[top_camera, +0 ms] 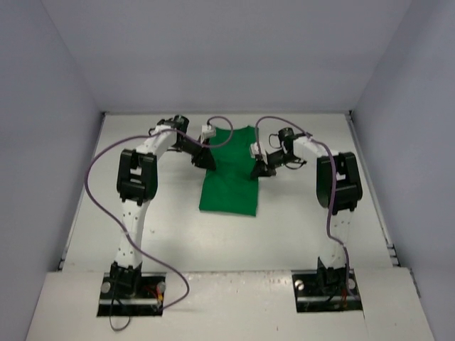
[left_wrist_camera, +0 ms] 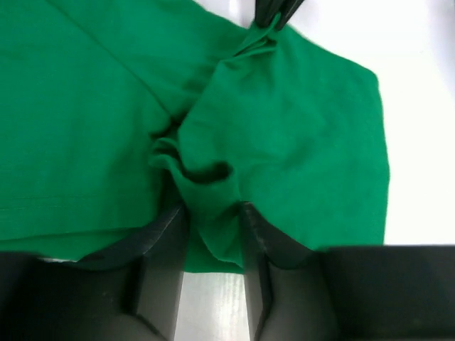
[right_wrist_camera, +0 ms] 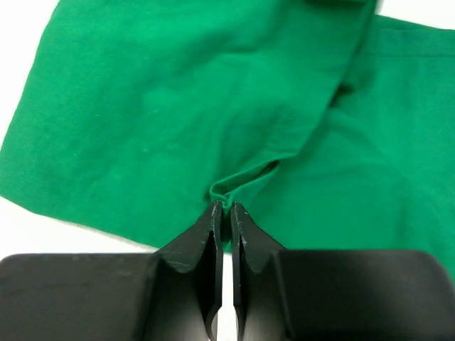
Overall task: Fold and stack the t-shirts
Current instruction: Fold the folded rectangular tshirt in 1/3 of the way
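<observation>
The bright-green t-shirt [top_camera: 229, 190] lies in the middle of the table as a long folded strip, running from the back toward the front. My left gripper [top_camera: 205, 158] is at the strip's left edge near the back. In the left wrist view [left_wrist_camera: 212, 222] its jaws hold a bunched fold of the shirt [left_wrist_camera: 298, 128]. My right gripper [top_camera: 259, 169] is at the strip's right edge. In the right wrist view [right_wrist_camera: 226, 207] its jaws are pinched shut on a small fold of the shirt's edge [right_wrist_camera: 178, 121]. The right fingertips [left_wrist_camera: 274, 11] show at the top of the left wrist view.
The white table [top_camera: 306, 213] is enclosed by grey walls on the left, right and back. Purple cables [top_camera: 92, 185] loop off both arms. The arm bases [top_camera: 131, 284] sit at the near edge.
</observation>
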`<state>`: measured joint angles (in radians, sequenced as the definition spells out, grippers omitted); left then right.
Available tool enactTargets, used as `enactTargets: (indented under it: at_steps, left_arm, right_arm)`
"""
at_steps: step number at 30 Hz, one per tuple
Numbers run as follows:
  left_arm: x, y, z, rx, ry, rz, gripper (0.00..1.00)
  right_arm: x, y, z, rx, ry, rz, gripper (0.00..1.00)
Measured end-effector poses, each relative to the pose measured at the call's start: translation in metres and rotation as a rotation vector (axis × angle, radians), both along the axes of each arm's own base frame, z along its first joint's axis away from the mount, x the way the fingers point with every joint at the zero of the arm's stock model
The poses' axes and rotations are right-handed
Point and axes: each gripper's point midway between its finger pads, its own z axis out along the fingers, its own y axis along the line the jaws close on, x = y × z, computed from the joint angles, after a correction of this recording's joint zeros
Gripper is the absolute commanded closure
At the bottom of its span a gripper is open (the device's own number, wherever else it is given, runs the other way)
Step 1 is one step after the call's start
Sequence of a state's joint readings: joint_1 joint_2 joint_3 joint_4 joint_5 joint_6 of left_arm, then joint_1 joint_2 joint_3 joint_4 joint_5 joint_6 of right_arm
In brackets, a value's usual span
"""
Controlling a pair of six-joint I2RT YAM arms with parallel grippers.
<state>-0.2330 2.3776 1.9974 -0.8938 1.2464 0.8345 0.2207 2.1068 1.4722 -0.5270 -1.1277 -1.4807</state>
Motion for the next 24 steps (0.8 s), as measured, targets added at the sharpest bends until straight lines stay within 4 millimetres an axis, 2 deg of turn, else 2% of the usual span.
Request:
enactTargets:
  at_steps: [1, 2, 3, 6, 11, 14, 16, 17, 20, 22, 24]
  left_arm:
    - [0.003, 0.000, -0.001, 0.008, -0.002, 0.004, 0.50]
    - [0.005, 0.000, -0.001, 0.019, -0.005, 0.010, 0.40]
    - [0.008, 0.001, 0.001, 0.027, -0.013, 0.014, 0.30]
    - [0.019, 0.002, 0.010, 0.050, -0.042, 0.037, 0.08]
    - [0.045, 0.012, 0.046, 0.098, -0.138, 0.109, 0.07]
    - [0.049, 0.025, 0.076, 0.153, -0.206, 0.170, 0.07]
    - [0.039, 0.035, 0.097, 0.183, -0.263, 0.188, 0.07]
    - [0.028, 0.040, 0.106, 0.197, -0.291, 0.189, 0.07]
    - [-0.015, 0.052, 0.127, 0.218, -0.366, 0.157, 0.07]
    - [-0.045, 0.059, 0.128, 0.220, -0.424, 0.114, 0.07]
    - [-0.082, 0.064, 0.115, 0.226, -0.469, 0.051, 0.07]
  right_arm:
    - [0.003, -0.001, 0.001, 0.000, -0.002, -0.006, 0.52]
    - [0.005, -0.002, 0.004, 0.002, -0.001, -0.013, 0.51]
    - [0.010, -0.002, 0.009, 0.005, -0.002, -0.024, 0.47]
    - [0.024, -0.003, 0.024, 0.017, -0.009, -0.060, 0.44]
    - [0.040, -0.009, 0.060, 0.028, -0.035, -0.124, 0.48]
    - [0.039, -0.017, 0.088, -0.005, -0.115, -0.155, 0.54]
    - [0.023, -0.020, 0.102, -0.066, -0.195, -0.154, 0.56]
    - [0.009, -0.018, 0.106, -0.099, -0.240, -0.137, 0.56]
    - [-0.049, -0.003, 0.109, -0.164, -0.326, -0.050, 0.55]
    - [-0.079, 0.006, 0.100, -0.191, -0.378, -0.001, 0.50]
    - [-0.107, 0.010, 0.080, -0.219, -0.424, 0.028, 0.46]
